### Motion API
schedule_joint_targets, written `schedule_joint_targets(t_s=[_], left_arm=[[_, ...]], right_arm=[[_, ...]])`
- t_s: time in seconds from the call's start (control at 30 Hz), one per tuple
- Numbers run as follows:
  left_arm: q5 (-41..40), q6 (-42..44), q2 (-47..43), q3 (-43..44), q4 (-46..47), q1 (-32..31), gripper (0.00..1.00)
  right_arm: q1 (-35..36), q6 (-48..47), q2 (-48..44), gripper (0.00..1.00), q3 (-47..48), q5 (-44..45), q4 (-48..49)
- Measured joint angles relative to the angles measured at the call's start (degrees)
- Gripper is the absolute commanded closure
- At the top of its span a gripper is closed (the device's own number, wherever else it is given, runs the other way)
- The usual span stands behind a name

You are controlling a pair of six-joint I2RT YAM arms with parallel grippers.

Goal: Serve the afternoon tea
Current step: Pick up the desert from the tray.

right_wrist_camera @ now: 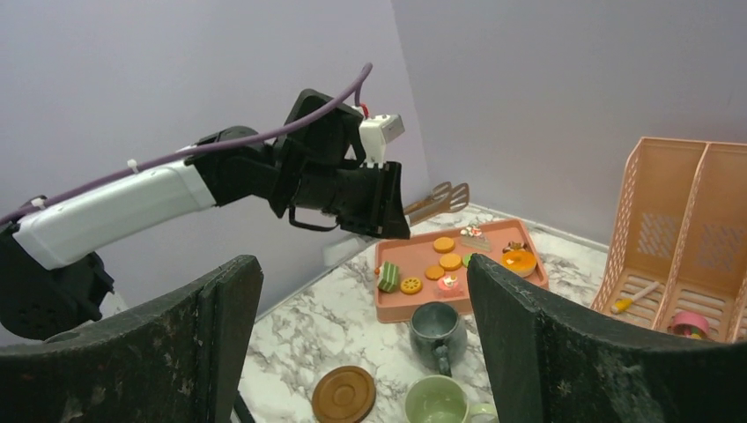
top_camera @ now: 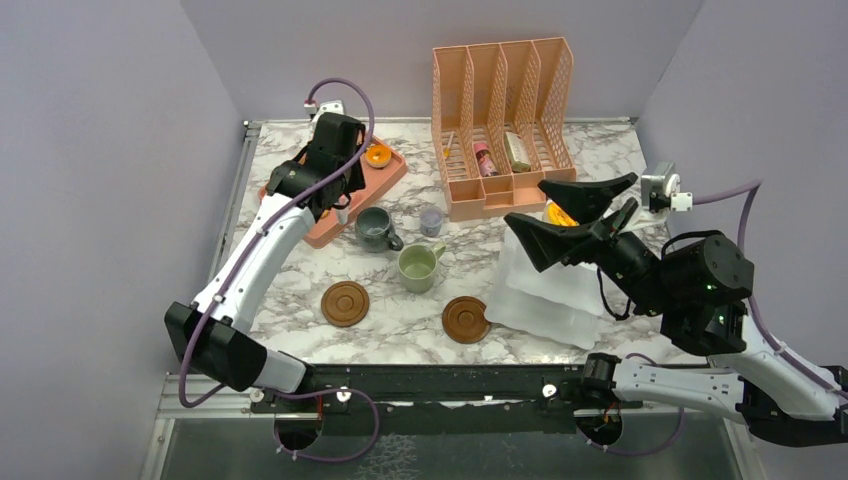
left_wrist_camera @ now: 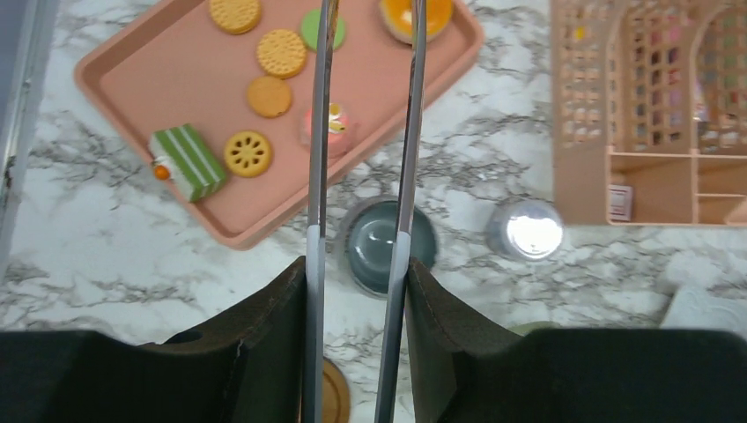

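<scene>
Pink tray (top_camera: 325, 232) is lying skewed close to the left edge of the bench (top_camera: 400, 345), carrying the cookies (left_wrist_camera: 282, 53), a green striped cake (left_wrist_camera: 187, 161) and an orange donut (top_camera: 378, 155). Left hand (left_wrist_camera: 357, 269) is hanging above the tray, partly closed and clamping a pair of tongs (left_wrist_camera: 319, 132). The blades are standing apart and running off the top of the left wrist view, so the tips are not showing there.

Grey-blue mug (top_camera: 373, 228) is standing upright just off the tray's near rim. Pale green mug (top_camera: 418, 267) is sitting near it, to the right and closer to the front. Lilac cup (top_camera: 431, 221) is standing between the grey-blue mug and the peach rack (top_camera: 500, 120), which is occupying the back edge.

Left coaster (top_camera: 345, 303) and right coaster (top_camera: 466, 319) are lying bare toward the front edge, well apart, with open marble between and around them.

White cloth is taking up the front right. Right hand (top_camera: 527, 202) is hovering over its far side, spread wide, holding nothing.
</scene>
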Motion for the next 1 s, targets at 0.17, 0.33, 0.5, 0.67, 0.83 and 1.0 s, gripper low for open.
schedule_joint_targets(t_s=[0.17, 0.33, 0.5, 0.67, 0.83, 1.0], left_arm=[[2.8, 3.17, 2.4, -0.22, -2.03, 6.4, 0.57], [6.34, 5.31, 7.56, -0.2, -2.05, 8.87, 0.57], [10.03, 5.05, 9.9, -0.57, -2.58, 14.43, 0.57], [10.54, 4.85, 9.01, -1.49, -2.8, 21.16, 0.57], [10.8, 4.85, 5.66, -6.1, -4.09, 24.52, 0.56], [10.8, 4.9, 3.41, -8.22, -5.49, 25.24, 0.55]], right_arm=[[0.0, 0.0, 0.26, 0.07, -1.84, -0.04, 0.2], [0.0, -0.09, 1.18, 0.07, -2.4, -0.2, 0.52], [0.0, -0.09, 1.86, 0.07, -2.56, -0.28, 0.68], [0.0, -0.61, 1.57, 0.07, -4.46, -0.28, 1.81], [0.0, -1.25, 1.77, 0.07, -4.57, -0.39, 2.25], [0.0, -1.64, 1.9, 0.06, -4.59, -0.42, 2.93]])
